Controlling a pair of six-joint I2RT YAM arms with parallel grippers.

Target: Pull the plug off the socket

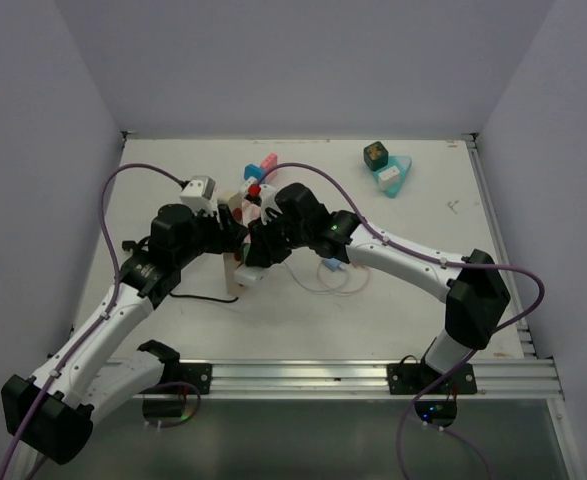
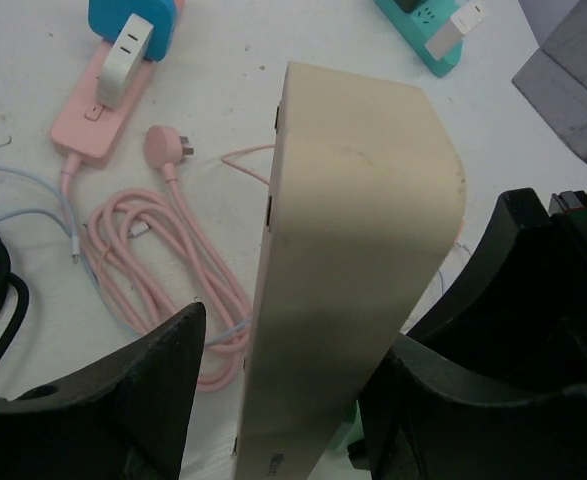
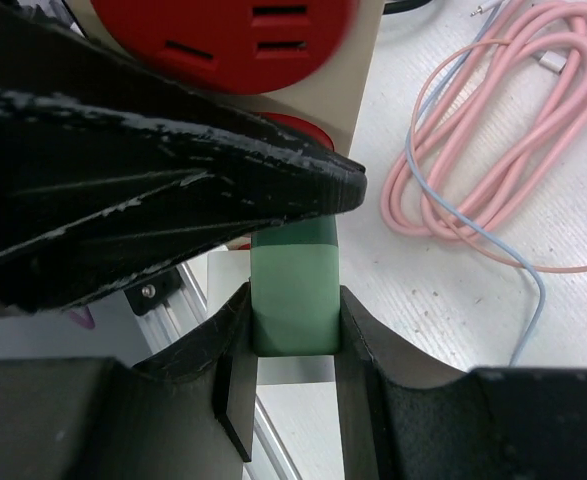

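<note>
1. The left tool (image 2: pixel 293 385) straddles a cream socket strip (image 2: pixel 363 220) that is up in the air above the tabletop (image 1: pixel 493 200), just toward 9 o'clock from its middle
2. In the left wrist view its 3 o'clock finger (image 2: pixel 453 400) lies against the strip's edge, while a sliver of tabletop shows between the strip and the 9 o'clock finger (image 2: pixel 133 400); I cannot tell whether this tool is truly clamped on the strip
3. The right tool (image 3: pixel 293 345) is clenched on a green plug (image 3: pixel 293 295), one finger pressed to each side of it
4. The plug sits near the middle of the strip, at one of its red outlet faces (image 3: pixel 223 30); its upper end is hidden behind a black finger of the left tool, so whether it is seated in the strip cannot be seen
5. From above, both tools meet at the strip, the left from 8 o'clock, the right from 4 o'clock
6. In the left wrist view a coiled pink cable (image 2: pixel 163 260) lies on the tabletop at 9 o'clock of the strip, with a pink socket bar (image 2: pixel 93 110) at 11 o'clock
7. A teal socket block (image 1: pixel 393 175) rests well apart toward 1 o'clock, a dark green cube (image 1: pixel 375 153) just beside it
</note>
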